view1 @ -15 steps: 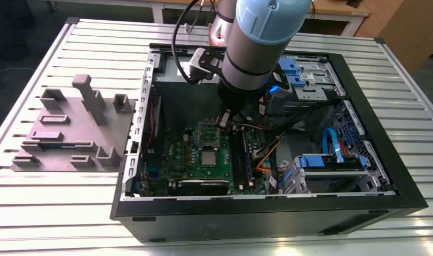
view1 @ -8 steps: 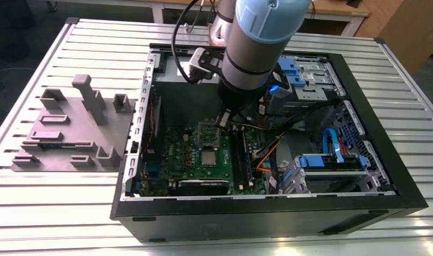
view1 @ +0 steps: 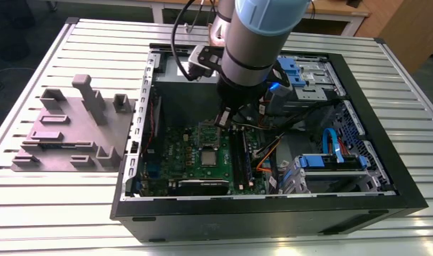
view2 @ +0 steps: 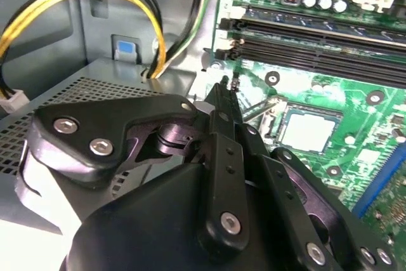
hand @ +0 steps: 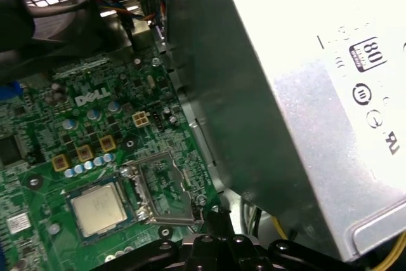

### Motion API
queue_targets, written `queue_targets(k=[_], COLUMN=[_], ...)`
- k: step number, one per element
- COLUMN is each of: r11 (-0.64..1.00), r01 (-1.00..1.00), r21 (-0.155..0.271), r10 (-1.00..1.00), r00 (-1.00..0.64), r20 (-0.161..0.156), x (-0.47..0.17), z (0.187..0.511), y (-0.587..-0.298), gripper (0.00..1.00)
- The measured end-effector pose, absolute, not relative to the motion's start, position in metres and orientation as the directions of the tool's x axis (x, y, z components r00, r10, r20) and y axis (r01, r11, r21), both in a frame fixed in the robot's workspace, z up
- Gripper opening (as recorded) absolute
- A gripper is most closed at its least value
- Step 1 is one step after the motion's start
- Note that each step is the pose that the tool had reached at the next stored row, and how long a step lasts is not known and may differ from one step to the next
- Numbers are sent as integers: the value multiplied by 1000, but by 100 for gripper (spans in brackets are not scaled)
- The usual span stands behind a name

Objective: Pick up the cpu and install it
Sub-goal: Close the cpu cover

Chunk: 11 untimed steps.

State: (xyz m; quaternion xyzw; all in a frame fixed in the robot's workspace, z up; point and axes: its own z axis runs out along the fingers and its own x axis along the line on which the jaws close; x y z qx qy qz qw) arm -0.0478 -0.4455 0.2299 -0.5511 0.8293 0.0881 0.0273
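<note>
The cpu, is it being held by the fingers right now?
No, in the first wrist view the cpu lies flat in its place on the green motherboard, apart from the gripper.

The exterior view looks down from high, far off; both wrist views sit close above the motherboard point(view1: 202, 160), sharing its socket.

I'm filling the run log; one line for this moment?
gripper: shut, empty | cpu: seated in socket | socket frame: open

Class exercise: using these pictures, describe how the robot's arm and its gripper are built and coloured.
The thick cylindrical grey robot arm has a light blue cap at its joint, and a black cable loops beside it. The matte black metal gripper is built from flat linkage bars joined by silver screws, narrowing to thin fingertips.
</note>
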Motion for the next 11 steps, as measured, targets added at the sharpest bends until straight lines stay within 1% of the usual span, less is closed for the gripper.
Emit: queue_targets(k=[4,11], r11=[380,381], r01=[-919,-919], r21=[105,101], r10=[-913,-914], r00=[-391,-391], r20=[-115,-105], x=[-48,-49], z=[232,239], y=[-445,-445], gripper=[10,10])
